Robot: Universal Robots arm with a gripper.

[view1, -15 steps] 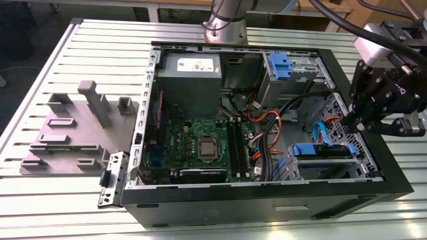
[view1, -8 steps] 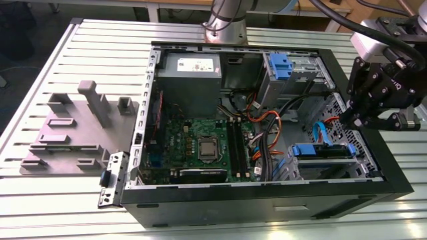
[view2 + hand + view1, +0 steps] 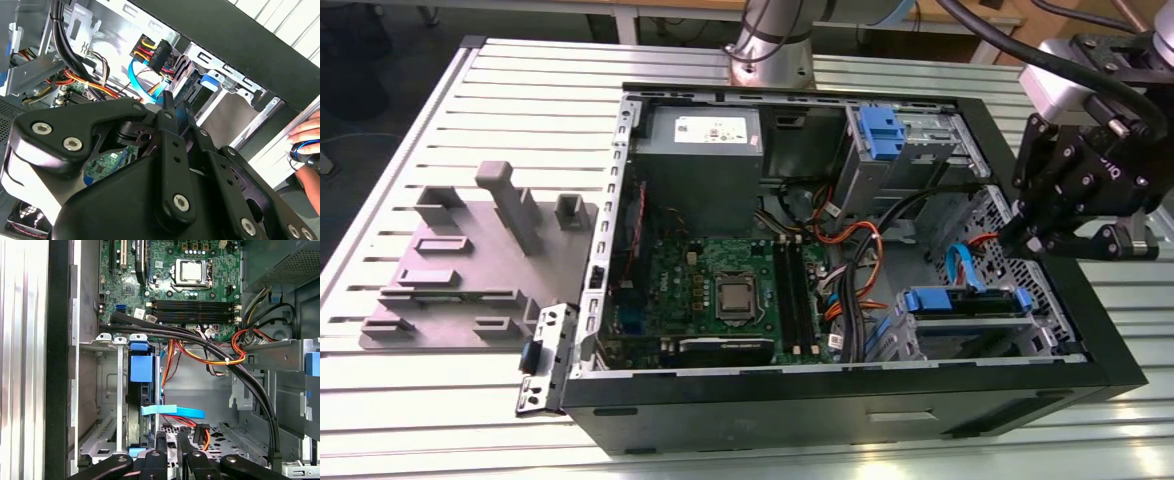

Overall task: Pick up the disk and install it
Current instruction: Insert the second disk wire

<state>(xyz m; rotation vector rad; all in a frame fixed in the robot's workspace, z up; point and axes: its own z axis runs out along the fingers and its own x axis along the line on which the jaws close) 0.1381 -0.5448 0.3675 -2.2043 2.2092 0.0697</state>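
The gripper (image 3: pixel 1047 243) hangs pointing downward, its fingers (image 3: pixel 161 441) slightly apart.

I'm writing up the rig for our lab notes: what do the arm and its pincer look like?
The pincer is matte black, built of flat linkage bars joined by silver screws and pivot pins, seen in both wrist views. Above it sits a grey-and-black wrist block with thick black cables looping off. The arm's base column is silver-grey.

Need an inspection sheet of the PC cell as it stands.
Surface: slotted aluminium table, with an open PC case lying on it.
Job's things: disk in its blue carrier, sitting in the drive cage.
Clutter: grey fixture block beside the case.
Grippers: claw close to the disk, just above the case.
Cables: blue data cable and orange-yellow wires, loose inside.
Surroundings: a hand on a mouse, beyond the case.
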